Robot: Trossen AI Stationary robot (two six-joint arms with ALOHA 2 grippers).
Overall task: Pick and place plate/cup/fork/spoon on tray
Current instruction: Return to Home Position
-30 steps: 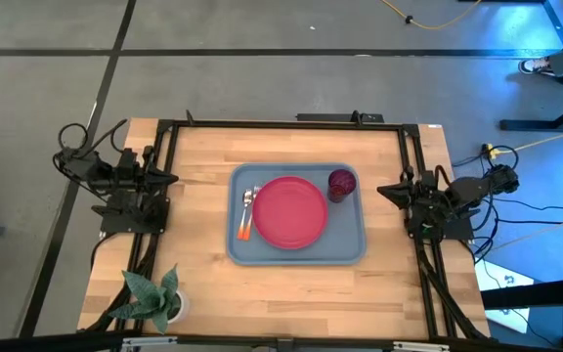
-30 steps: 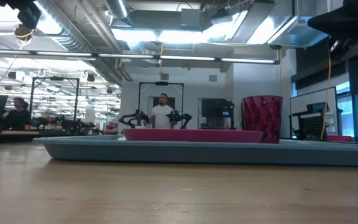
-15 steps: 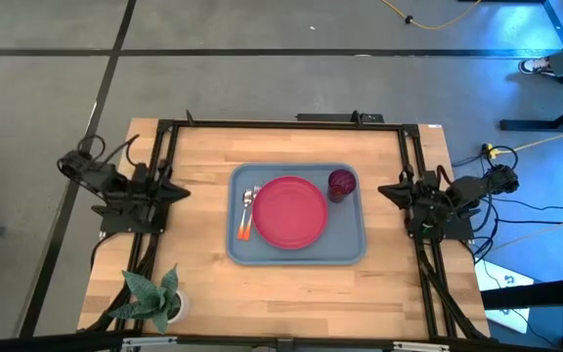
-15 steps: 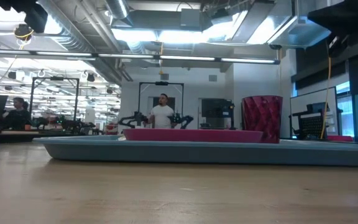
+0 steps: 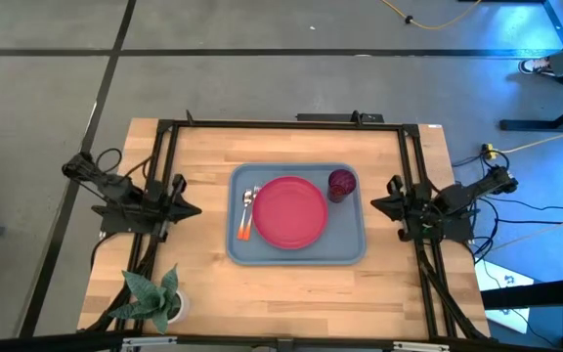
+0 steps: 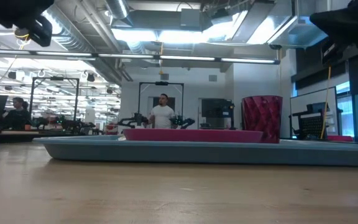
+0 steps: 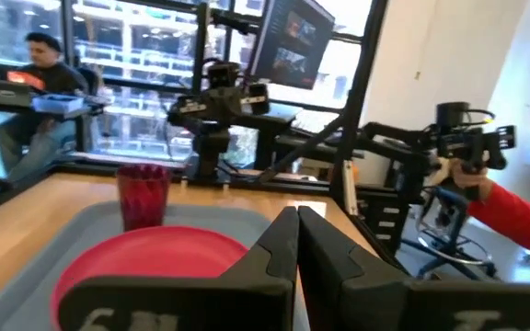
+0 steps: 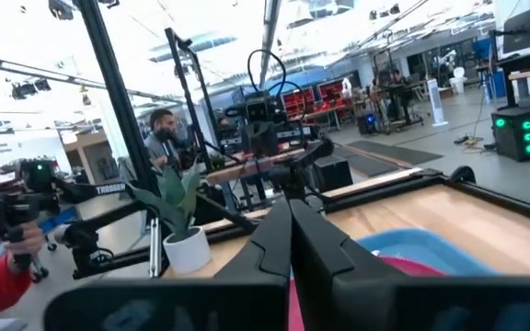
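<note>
The blue-grey tray [image 5: 348, 246] lies at the table's middle. The pink-red plate [image 5: 289, 211] rests flat on it. The dark red cup [image 5: 341, 183] stands upright at the tray's far right corner, beside the plate. The fork and spoon [image 5: 246, 210], silver heads and orange handles, lie side by side on the tray left of the plate; which is which I cannot tell. My left gripper [image 5: 195, 208] is shut and empty, left of the tray, pointing at it. My right gripper [image 5: 374, 203] is shut and empty, just right of the tray. The left wrist view shows plate [image 7: 145, 262] and cup [image 7: 144, 195].
A potted plant [image 5: 154, 296] stands at the table's near left corner. Black frame rails [image 5: 281, 124] run along the far, left and right sides. Bare wood lies near the front edge. People show in the room beyond, one with a red sleeve [image 7: 523, 211].
My left gripper has swung toward the table's near edge and toward the tray, staying shut. My right gripper has shifted a little toward the near edge and the tray. The tableware has not moved.
</note>
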